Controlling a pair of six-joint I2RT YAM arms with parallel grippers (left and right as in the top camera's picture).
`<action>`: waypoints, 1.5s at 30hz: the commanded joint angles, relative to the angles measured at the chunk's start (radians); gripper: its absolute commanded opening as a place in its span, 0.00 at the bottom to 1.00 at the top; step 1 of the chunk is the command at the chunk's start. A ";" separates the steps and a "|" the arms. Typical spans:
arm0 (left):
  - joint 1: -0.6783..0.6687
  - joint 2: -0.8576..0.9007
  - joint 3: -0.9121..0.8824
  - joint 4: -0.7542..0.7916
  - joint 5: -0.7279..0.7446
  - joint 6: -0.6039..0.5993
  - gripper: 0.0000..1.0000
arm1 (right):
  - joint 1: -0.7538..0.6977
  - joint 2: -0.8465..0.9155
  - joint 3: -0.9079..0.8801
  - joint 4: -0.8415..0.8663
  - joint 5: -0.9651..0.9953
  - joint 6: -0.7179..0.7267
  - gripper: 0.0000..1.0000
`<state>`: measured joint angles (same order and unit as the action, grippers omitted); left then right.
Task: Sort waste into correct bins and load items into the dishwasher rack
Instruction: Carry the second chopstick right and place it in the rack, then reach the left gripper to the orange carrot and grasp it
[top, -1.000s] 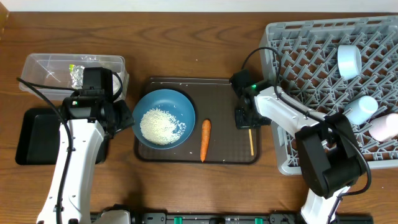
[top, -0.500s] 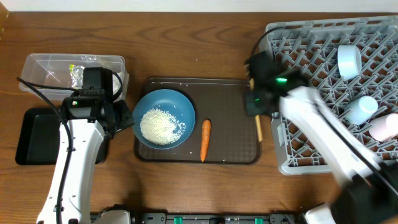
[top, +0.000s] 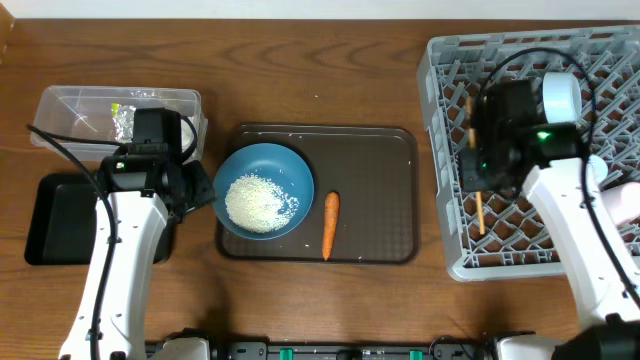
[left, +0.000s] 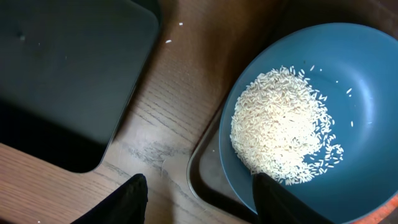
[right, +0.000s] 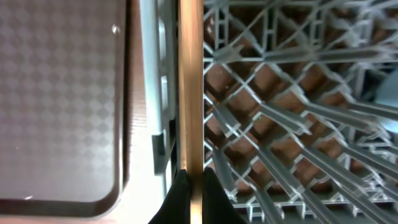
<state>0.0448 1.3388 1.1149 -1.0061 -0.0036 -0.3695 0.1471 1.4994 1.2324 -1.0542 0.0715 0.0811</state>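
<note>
Overhead shows loading in hand: right fingers (right: 176, 202) clench the chopsticks (top: 479, 212) over the rack (top: 520, 262), left fingers (left: 134, 199) spread beside the bowl (left: 348, 74); next, lower and release.

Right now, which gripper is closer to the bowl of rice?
Left. The left gripper sits at the edge of the bowl; the right gripper is over the rack, holding a chopstick.

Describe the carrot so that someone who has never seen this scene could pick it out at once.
Find the dark brown tray in the middle of the overhead view. On it, just right of the blue bowl of rice, lies the carrot. It is the only orange thing there, small and slim.
</note>
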 joint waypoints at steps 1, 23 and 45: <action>0.004 -0.005 0.002 -0.003 -0.004 -0.009 0.55 | -0.007 0.024 -0.070 0.042 -0.004 -0.042 0.01; -0.101 -0.005 0.002 0.010 0.075 -0.009 0.69 | -0.024 -0.183 -0.013 0.083 0.018 0.045 0.38; -0.687 0.243 0.002 0.227 0.075 -0.063 0.69 | -0.079 -0.280 -0.027 -0.014 0.014 0.045 0.60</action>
<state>-0.6102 1.5436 1.1149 -0.7914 0.0757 -0.4221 0.0742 1.2079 1.2106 -1.0660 0.0795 0.1196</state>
